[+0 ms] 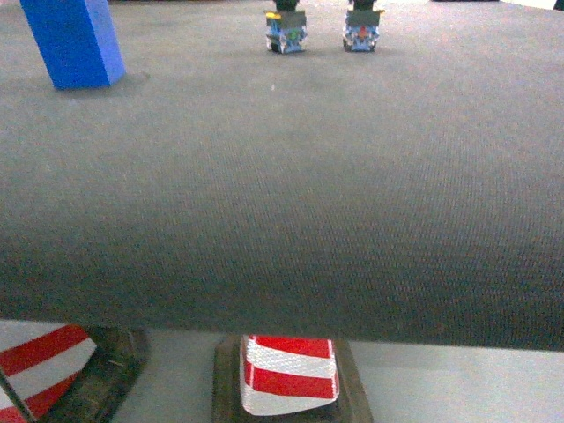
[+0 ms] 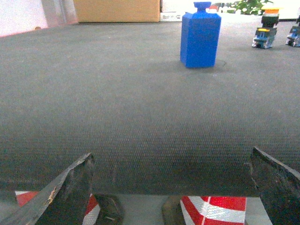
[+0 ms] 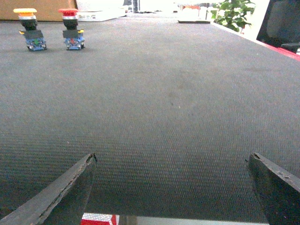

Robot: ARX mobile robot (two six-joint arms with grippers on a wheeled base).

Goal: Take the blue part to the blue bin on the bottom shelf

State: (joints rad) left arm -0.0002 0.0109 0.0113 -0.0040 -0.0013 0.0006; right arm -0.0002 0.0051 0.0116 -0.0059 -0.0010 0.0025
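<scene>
The blue part (image 1: pixel 75 40) stands upright on the dark mat at the far left of the head view. In the left wrist view the blue part (image 2: pixel 200 35) is an all-blue block with a small cap on top, far ahead and a little right of my left gripper (image 2: pixel 172 153). That gripper is open, hovering at the mat's near edge with nothing between its fingers. My right gripper (image 3: pixel 173 155) is also open and empty over the near edge. Neither gripper shows in the head view. The blue bin and the bottom shelf are out of view.
A yellow-capped button (image 3: pixel 29 29) and a red-capped button (image 3: pixel 71 29) stand side by side around the middle of the mat (image 1: pixel 282 194). Red-and-white striped posts (image 1: pixel 289 374) stand on the floor below the mat's front edge. A cardboard box (image 2: pixel 117 10) lies beyond the mat.
</scene>
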